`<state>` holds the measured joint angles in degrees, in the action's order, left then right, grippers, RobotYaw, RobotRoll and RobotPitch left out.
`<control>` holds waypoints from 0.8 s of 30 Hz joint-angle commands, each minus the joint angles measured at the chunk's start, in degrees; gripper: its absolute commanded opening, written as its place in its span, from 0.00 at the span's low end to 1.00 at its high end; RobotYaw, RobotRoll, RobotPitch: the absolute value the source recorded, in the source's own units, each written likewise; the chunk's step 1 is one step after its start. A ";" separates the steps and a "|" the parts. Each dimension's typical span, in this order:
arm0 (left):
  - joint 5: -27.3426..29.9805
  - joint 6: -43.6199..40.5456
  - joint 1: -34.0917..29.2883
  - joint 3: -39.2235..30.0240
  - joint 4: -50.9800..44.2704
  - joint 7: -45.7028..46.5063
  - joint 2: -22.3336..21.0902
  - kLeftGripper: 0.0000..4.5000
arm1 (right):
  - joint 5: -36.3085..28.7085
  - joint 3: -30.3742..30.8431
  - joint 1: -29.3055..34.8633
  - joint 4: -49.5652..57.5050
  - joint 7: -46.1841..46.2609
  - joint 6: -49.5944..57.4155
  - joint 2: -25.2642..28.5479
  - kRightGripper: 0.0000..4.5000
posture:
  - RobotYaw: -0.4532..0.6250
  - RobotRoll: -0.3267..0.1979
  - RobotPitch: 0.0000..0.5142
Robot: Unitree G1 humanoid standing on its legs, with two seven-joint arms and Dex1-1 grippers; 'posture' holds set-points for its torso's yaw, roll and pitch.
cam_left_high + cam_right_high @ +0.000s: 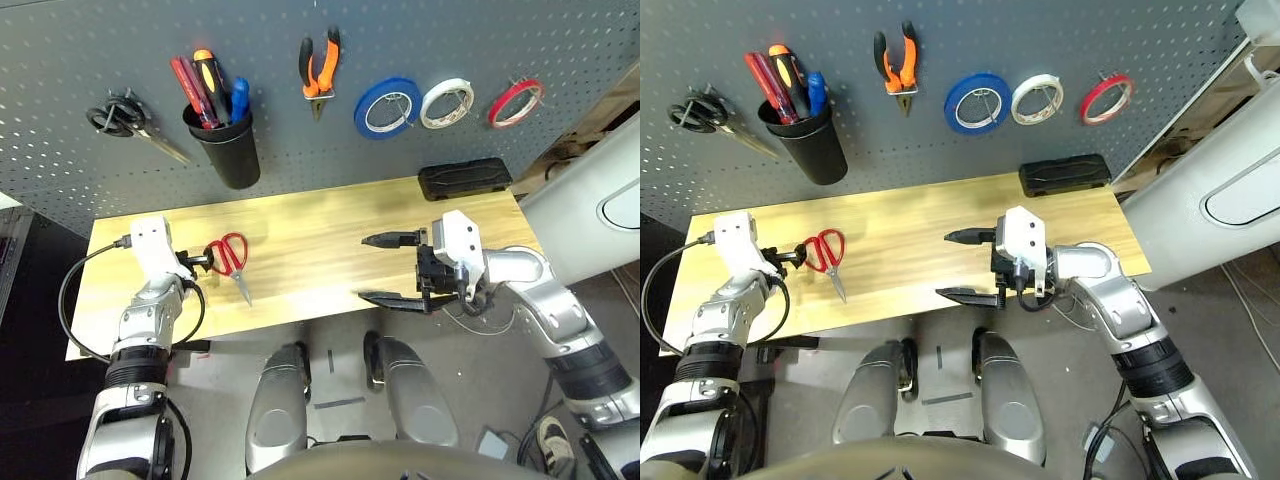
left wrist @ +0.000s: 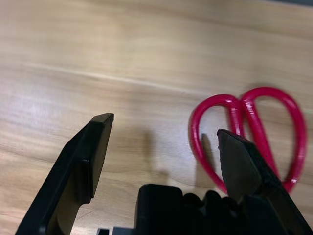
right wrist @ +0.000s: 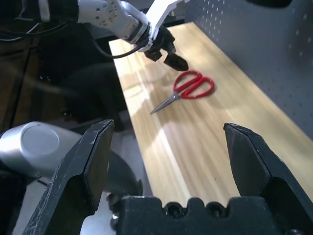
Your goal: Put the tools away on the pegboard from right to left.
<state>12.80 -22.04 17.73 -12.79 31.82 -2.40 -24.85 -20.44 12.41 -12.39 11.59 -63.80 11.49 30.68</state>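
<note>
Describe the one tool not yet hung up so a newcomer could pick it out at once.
On the wooden table below the pegboard, near its left end, lie the red-handled scissors, just beyond the open left gripper. Unlike the black-handled scissors hanging above, they lie flat.

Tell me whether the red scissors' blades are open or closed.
Closed. The red-handled scissors lie flat on the table, their blades together in one thin point and their two loops side by side.

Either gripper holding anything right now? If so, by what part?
Nothing held. Left gripper is open beside the red-handled scissors lying on the table; right gripper is open over it.
</note>
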 commanded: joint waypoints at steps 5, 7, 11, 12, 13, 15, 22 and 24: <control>-2.08 1.55 1.39 0.25 6.20 -0.55 1.79 0.99 | -2.68 -2.21 1.06 3.44 0.21 3.09 2.55 1.00 | 0.26 0.62 0.67; -2.86 1.97 1.73 0.56 7.64 -0.44 1.98 0.99 | -3.10 -2.60 0.75 3.66 0.30 3.68 2.81 1.00 | 0.25 0.62 0.67; -3.47 3.21 2.32 -0.04 10.09 0.50 2.39 0.87 | -3.56 -3.02 0.09 3.70 0.33 4.22 3.14 1.00 | 0.25 0.62 0.66; -3.49 3.39 2.37 -0.11 10.29 0.41 2.40 0.79 | -3.66 -3.09 -0.05 3.71 0.31 4.31 3.19 1.00 | 0.26 0.62 0.66; -3.65 3.52 2.27 -0.16 10.23 0.63 2.38 0.72 | -3.73 -3.19 -0.24 3.56 0.26 4.32 3.23 1.00 | 0.26 0.62 0.64; -3.67 3.52 1.71 -0.45 9.29 0.75 2.27 0.54 | -3.70 -3.37 -0.79 2.81 -0.01 4.04 3.25 1.00 | 0.28 0.62 0.63; -3.08 1.37 -1.76 -1.07 2.27 0.70 2.81 0.00 | -2.86 -3.24 -3.74 -1.69 -1.31 1.63 2.62 1.00 | 0.32 0.62 0.59; -3.24 0.85 -2.96 -0.80 0.32 0.81 3.51 0.00 | -2.68 -3.06 -4.69 -3.12 -1.74 0.67 2.15 1.00 | 0.34 0.62 0.57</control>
<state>9.93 -19.63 16.77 -13.60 32.26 -1.90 -22.46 -23.28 9.41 -17.28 9.53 -64.77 13.16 33.01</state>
